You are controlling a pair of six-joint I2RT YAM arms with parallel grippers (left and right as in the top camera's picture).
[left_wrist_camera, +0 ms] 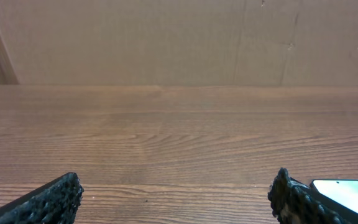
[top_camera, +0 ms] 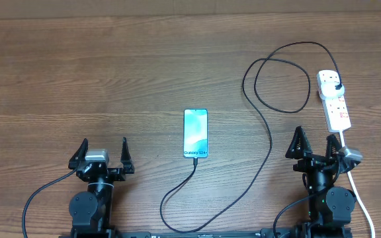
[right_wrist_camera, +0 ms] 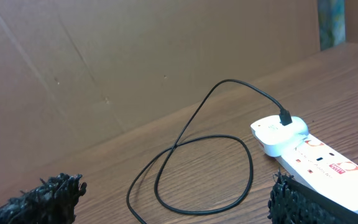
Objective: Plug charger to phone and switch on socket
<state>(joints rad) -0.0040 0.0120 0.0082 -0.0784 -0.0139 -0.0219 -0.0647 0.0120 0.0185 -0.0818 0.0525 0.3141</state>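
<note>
At the phone: charger tip meets its near edge; check seating.
Socket: press its switch squarely.
Left tool: wide, empty.
Right tool: wide, empty.

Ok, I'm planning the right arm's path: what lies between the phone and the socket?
In the overhead view, only the charger cable crosses that stretch between phone and socket, looping near the socket; nothing else lies there.
</note>
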